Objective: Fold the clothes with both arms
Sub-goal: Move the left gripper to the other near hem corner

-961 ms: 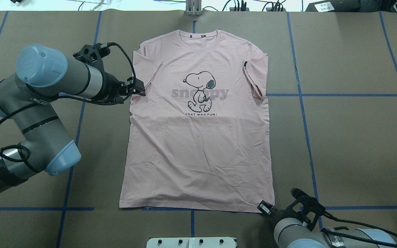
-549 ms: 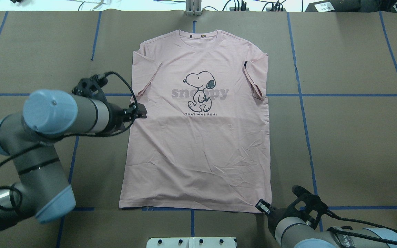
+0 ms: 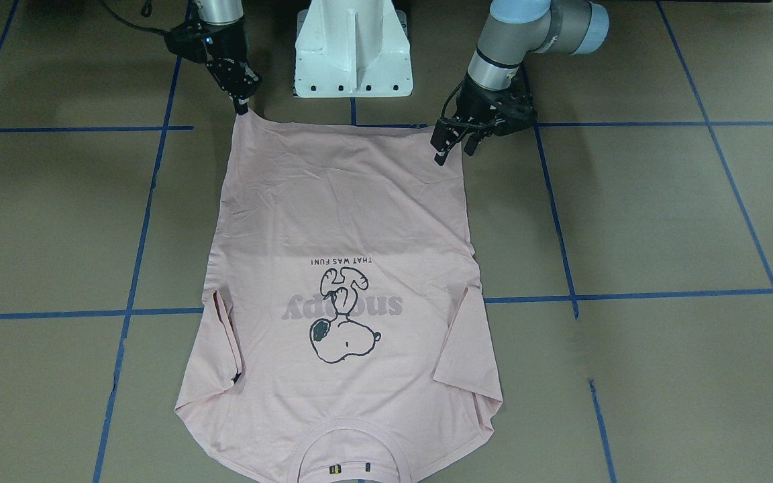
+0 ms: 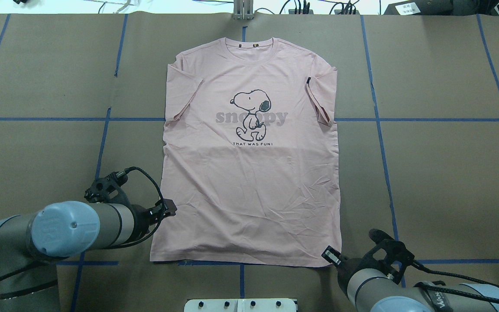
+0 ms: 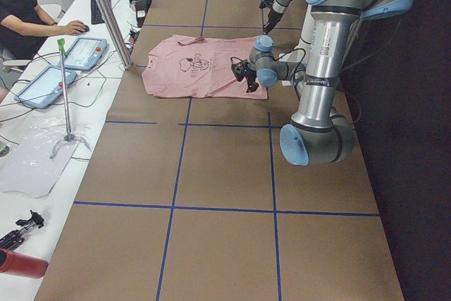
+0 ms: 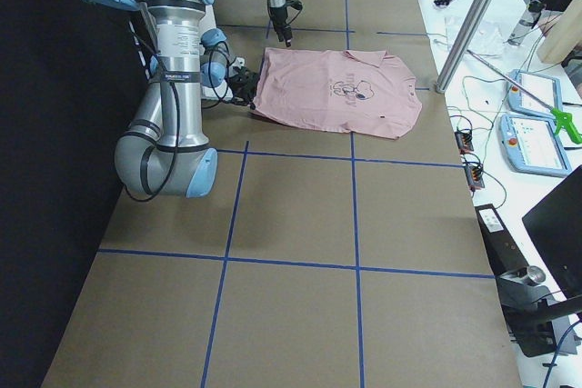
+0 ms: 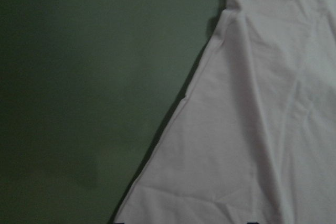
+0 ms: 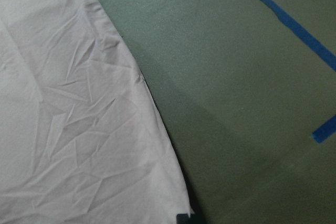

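Note:
The pale pink Snoopy T-shirt (image 4: 249, 182) lies flat and print up on the brown table, with its collar far from the robot and its hem near. My left gripper (image 4: 169, 208) hovers open over the shirt's left side edge, a little above the hem corner. In the front-facing view the left gripper (image 3: 452, 144) has its fingers spread. My right gripper (image 3: 241, 102) is shut on the T-shirt's (image 3: 339, 221) right hem corner, which is drawn to a point. The right wrist view shows that cloth edge (image 8: 68, 103) running down to one dark fingertip.
The white pedestal base (image 3: 353, 47) stands just behind the hem, between the arms. Blue tape lines (image 4: 427, 119) grid the brown table. In the left side view a seated person (image 5: 21, 12), tablets and a metal post stand beyond the far edge.
My left arm has swung back from the left sleeve along the shirt's left edge to near the hem. The right gripper has barely shifted.

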### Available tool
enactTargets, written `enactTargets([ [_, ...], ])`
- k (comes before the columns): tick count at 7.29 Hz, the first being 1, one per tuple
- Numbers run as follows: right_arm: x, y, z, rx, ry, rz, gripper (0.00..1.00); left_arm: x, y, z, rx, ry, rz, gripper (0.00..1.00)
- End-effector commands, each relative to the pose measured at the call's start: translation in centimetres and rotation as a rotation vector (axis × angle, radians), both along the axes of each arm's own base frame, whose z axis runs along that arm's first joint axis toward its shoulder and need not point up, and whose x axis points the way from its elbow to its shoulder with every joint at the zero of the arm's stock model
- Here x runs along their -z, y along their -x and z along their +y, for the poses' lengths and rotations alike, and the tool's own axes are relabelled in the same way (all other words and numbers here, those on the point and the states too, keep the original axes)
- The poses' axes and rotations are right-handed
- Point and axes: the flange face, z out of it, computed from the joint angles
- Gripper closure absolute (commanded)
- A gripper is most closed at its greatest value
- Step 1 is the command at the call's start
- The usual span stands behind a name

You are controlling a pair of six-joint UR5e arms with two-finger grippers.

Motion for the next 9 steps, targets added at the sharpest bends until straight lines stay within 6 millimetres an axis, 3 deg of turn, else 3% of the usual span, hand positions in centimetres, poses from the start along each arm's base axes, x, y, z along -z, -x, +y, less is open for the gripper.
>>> enactTargets([
  [1, -0.26, -0.11, -0.11, -0.001, -0.002, 0.006, 1.0, -1.28, -2.39, 5.11, -0.043, 0.086, -0.021, 0.18],
  [3, -0.48, -0.19, -0.12, -0.001, -0.002, 0.011, 1.0, -1.44, -2.38, 5.27, -0.041, 0.088, -0.028, 0.21],
  [4, -0.34, -0.2, -0.12, -0.001, -0.002, 0.008, 1.0, -1.63, -2.45, 5.34, -0.041, 0.093, -0.048, 0.28],
  [5, -0.41, -0.22, -0.12, -0.001, -0.002, 0.009, 1.0, -1.69, -2.36, 5.26, -0.037, 0.094, -0.051, 0.42],
  [7, -0.41, -0.22, -0.12, -0.001, -0.002, 0.009, 1.0, -1.89, -2.31, 5.27, -0.037, 0.095, -0.057, 0.47],
  [8, -0.41, -0.22, -0.12, -0.001, -0.002, 0.009, 1.0, -1.93, -2.22, 5.2, -0.036, 0.095, -0.059, 0.58],
  [9, -0.34, -0.22, -0.19, -0.003, -0.002, 0.008, 1.0, -1.8, -2.02, 5.07, -0.034, 0.093, -0.056, 1.0],
])
